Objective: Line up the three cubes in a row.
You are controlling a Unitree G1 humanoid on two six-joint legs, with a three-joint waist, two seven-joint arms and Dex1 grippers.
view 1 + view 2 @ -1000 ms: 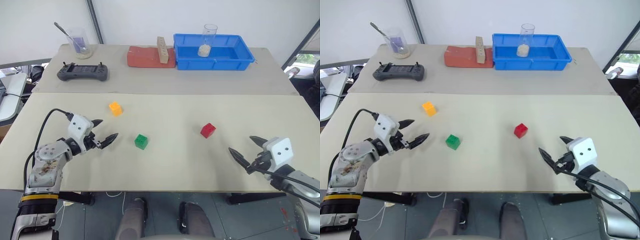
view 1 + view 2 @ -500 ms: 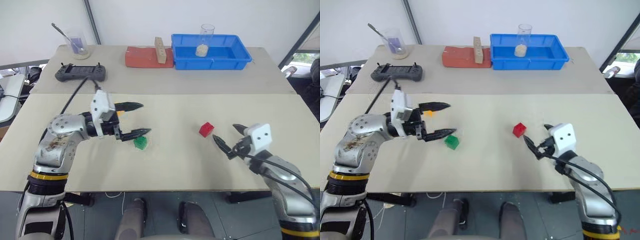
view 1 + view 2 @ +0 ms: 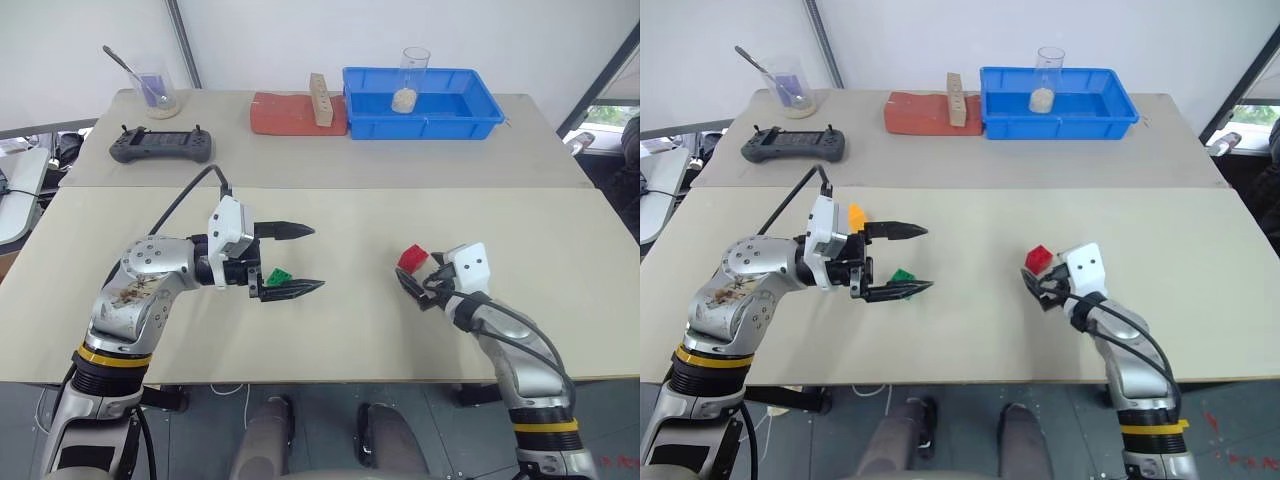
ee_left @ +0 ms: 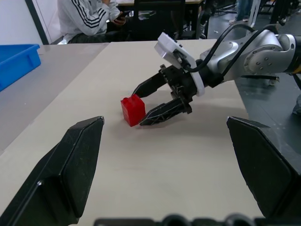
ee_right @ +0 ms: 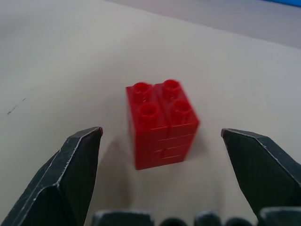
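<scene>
Tabletop (image 3: 350,330) clutter sits far back: blue bin (image 3: 425,110), controller (image 3: 160,148). Left gripper (image 3: 298,260), jaws released, has swung over green cube (image 3: 277,276); right gripper (image 3: 418,288), jaws released, has advanced to red cube (image 3: 412,258).

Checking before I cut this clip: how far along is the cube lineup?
Done: nothing; the cubes are still scattered on the table. In hand: the right end effector is open, fingers either side of the red cube, not closed on it. The left end effector is open above the green cube, with the orange-yellow cube behind it. Left: moving the cubes into a row.
</scene>
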